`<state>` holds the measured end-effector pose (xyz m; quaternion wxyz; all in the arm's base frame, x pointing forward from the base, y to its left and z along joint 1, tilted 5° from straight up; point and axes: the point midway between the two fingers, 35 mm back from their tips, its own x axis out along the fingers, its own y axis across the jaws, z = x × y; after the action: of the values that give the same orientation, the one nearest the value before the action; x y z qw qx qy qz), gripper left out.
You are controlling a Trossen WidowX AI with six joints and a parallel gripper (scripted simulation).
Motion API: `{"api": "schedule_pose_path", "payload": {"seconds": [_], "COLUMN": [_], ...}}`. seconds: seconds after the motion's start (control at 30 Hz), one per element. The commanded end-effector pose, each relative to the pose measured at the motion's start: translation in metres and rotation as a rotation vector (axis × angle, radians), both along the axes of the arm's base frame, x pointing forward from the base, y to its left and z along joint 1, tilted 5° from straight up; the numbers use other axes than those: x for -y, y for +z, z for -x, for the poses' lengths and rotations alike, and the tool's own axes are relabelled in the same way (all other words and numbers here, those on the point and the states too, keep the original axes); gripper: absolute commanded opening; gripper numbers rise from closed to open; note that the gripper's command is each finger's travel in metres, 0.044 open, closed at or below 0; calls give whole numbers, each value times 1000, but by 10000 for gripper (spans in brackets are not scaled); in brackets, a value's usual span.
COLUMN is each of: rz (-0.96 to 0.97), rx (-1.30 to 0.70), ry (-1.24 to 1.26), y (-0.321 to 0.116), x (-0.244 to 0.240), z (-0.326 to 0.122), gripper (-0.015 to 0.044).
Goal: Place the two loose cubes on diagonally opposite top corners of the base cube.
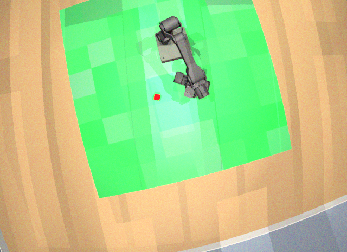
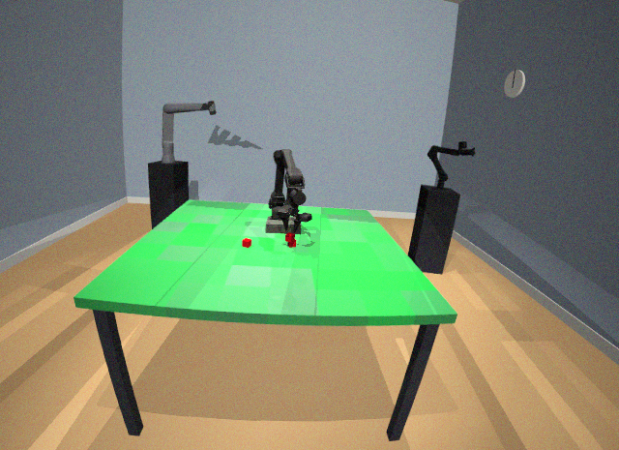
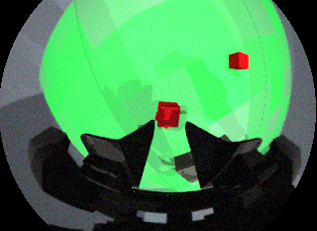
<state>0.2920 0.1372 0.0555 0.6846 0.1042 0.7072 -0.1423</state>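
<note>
The red base cube (image 2: 292,244) stands on the table, mostly hidden from above by the arm. One loose red cube (image 2: 289,236) sits on top of it, offset toward the left in the exterior view. In the wrist view the two overlap as one red stack (image 3: 168,115) just beyond the fingertips. Whether the upper cube is fully level is too small to tell. My gripper (image 2: 289,230) (image 3: 169,123) is open around the upper cube's near side, with a visible gap at the right finger. The other loose red cube (image 1: 156,97) (image 2: 246,242) (image 3: 239,60) lies apart on the table.
The green table (image 1: 117,170) (image 2: 199,295) carries the arm's base plate (image 1: 169,53) (image 2: 274,225) behind the stack. The arm (image 1: 186,53) reaches over the stack. Two other arms on black pedestals (image 2: 168,190) (image 2: 433,230) stand beyond the table.
</note>
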Motion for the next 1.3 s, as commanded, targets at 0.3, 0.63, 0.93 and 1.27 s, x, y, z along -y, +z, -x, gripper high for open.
{"api": "schedule_pose_path", "payload": {"seconds": [0.3,0.63,0.93,1.27], "rz": [-1,4,6,6], "rx": [6,7,7,6], "ry": [40,87,99,99], "y": [22,49,42,-8], "x": [70,167,193,196], "z": [-39,-60,-61,-58], "gripper": [265,265,265,265]}}
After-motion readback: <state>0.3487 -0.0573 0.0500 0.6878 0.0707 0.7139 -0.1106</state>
